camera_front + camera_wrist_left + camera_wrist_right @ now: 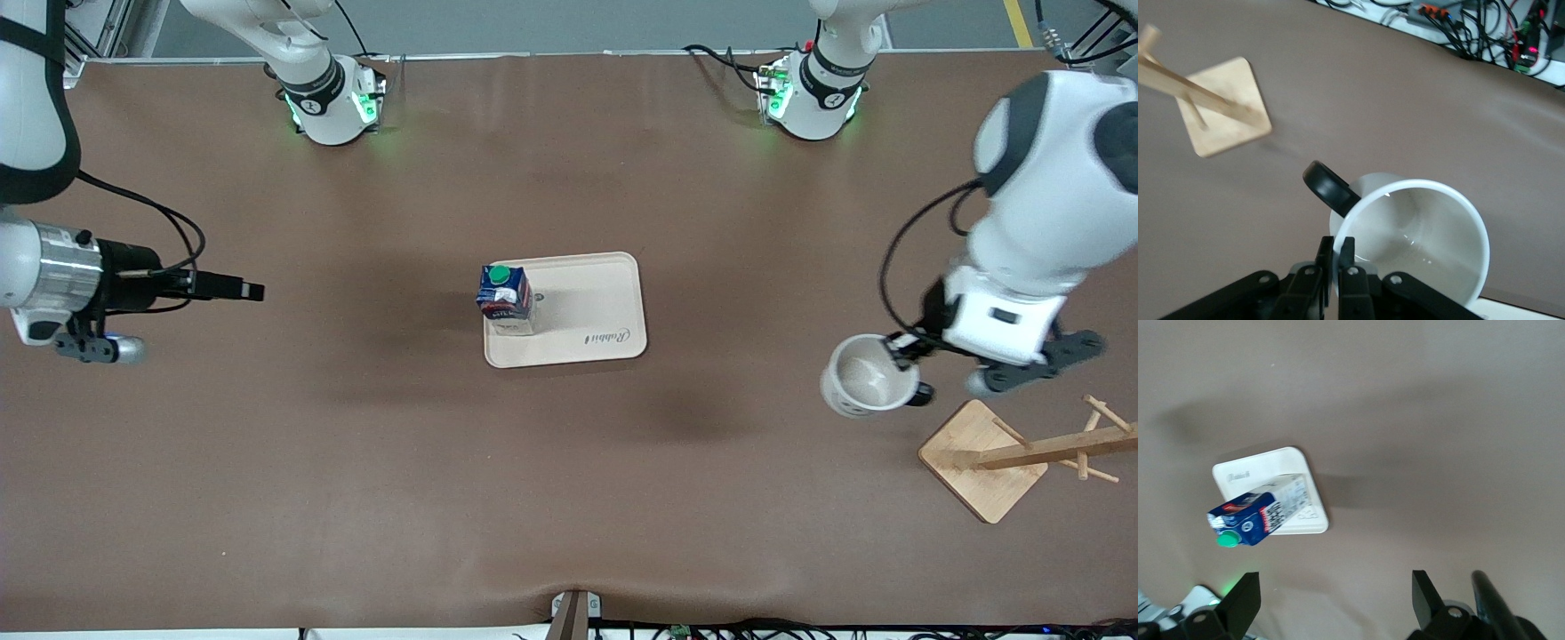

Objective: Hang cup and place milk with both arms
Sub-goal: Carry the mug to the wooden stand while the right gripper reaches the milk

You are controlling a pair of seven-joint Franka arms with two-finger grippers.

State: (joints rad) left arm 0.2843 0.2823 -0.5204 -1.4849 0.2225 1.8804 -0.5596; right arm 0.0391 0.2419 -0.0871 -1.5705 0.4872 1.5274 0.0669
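Note:
The white cup with a black loop handle hangs in my left gripper, over the table beside the wooden rack. It is tilted so its mouth shows. In the left wrist view the gripper is shut on the rim of the cup next to the handle. The dark blue milk carton with a green cap stands upright on the cream tray, at the tray's end toward the right arm. My right gripper is open and empty, off toward the right arm's end of the table. The right wrist view shows this gripper, the milk and the tray.
The rack has a square wooden base, a pole and short pegs, and stands near the left arm's end of the table; it also shows in the left wrist view. Brown cloth covers the table. Cables run along the table edge nearest the front camera.

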